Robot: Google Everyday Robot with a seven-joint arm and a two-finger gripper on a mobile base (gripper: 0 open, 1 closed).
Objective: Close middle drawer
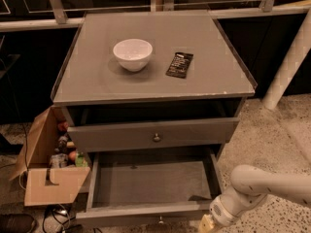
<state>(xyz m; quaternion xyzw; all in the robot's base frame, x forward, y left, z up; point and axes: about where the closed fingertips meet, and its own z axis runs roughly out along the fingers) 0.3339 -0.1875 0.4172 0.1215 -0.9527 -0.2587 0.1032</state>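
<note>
— Where's the middle drawer (150, 183)?
— Pulled far out, under the slightly open top drawer (155, 135).
— And the gripper (206, 224)?
— Low by that drawer's front right corner, seemingly just beside it. It's shut; whether it's holding anything, I cannot tell.

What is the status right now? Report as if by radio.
Gripper at bottom edge, by front right corner of middle drawer. Drawer pulled far out, floor bare. Nothing seen blocking its travel.
</note>
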